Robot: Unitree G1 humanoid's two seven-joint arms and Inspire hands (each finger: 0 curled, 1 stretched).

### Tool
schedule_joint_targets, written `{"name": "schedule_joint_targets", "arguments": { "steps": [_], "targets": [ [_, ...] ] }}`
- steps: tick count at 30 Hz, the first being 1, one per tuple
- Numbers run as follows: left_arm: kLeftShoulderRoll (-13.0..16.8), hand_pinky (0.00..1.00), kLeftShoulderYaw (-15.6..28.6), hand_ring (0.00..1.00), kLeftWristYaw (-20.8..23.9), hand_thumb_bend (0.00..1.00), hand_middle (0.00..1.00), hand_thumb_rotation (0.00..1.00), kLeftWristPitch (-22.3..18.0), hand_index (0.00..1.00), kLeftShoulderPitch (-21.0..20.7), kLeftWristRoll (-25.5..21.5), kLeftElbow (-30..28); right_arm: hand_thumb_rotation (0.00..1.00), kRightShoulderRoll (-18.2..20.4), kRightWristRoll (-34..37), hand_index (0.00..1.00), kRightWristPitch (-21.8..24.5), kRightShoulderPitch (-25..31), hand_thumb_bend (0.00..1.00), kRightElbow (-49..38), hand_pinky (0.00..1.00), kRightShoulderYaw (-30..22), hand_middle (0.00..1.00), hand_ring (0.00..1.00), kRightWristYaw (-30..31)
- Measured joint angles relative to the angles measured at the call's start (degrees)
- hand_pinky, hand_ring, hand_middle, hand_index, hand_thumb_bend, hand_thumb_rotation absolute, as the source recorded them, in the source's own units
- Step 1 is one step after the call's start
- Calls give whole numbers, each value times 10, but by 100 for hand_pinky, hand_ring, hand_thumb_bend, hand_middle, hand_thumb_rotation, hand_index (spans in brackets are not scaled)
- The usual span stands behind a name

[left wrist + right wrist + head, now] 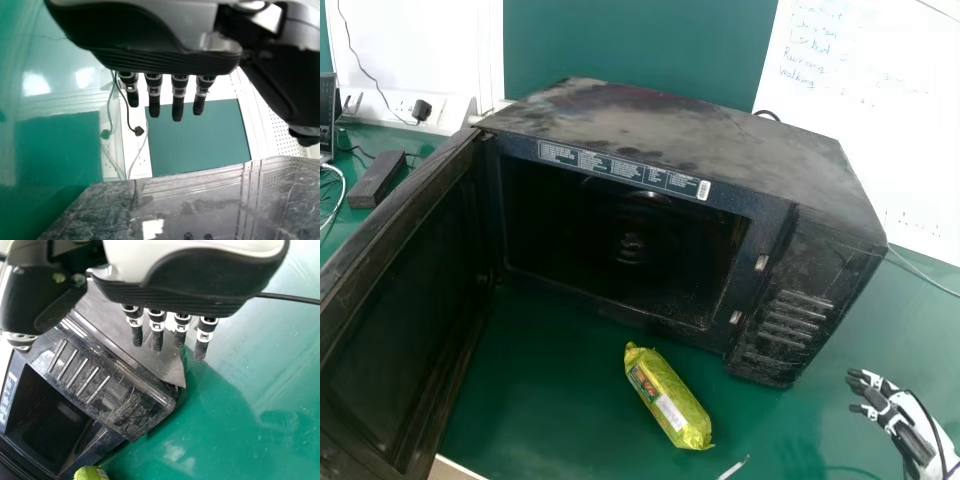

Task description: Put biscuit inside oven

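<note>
In your head view, the yellow-green biscuit packet (665, 390) lies on the green table (535, 400) near six o'clock, outside the black microwave oven (670, 130), its ends pointing to eleven and five. The oven door (395, 320) stands open toward eight o'clock. Your right hand (906, 425) is at four o'clock, beyond the packet, spread wide with fingers straight; your left hand (150, 30), in its wrist view, is also wide, fingers extended, thumb well apart
</note>
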Motion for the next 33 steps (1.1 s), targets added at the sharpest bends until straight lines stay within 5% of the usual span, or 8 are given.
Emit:
{"name": "schedule_joint_targets", "arguments": {
  "steps": [9, 14, 23, 33],
  "targets": [
    [0, 98, 0, 97, 3, 33, 98, 100, 6, 100, 0, 0, -7, 60, 0, 4, 100, 40, 16, 100, -52, 91, -1, 100, 98, 2],
    [0, 98, 0, 97, 3, 33, 98, 100, 6, 100, 0, 0, -7, 49, -11, -25, 100, 64, 29, 91, -97, 86, -3, 99, 94, -1],
    [0, 99, 0, 97, 4, 33, 98, 100, 6, 100, 0, 0, -8, 59, -22, -93, 91, 93, 48, 100, -199, 82, -7, 91, 88, -5],
    [0, 98, 0, 97, 4, 34, 97, 100, 7, 100, 0, 1, -8, 46, -42, -119, 93, 170, 37, 96, -281, 83, -3, 91, 89, 1]
  ]
}}
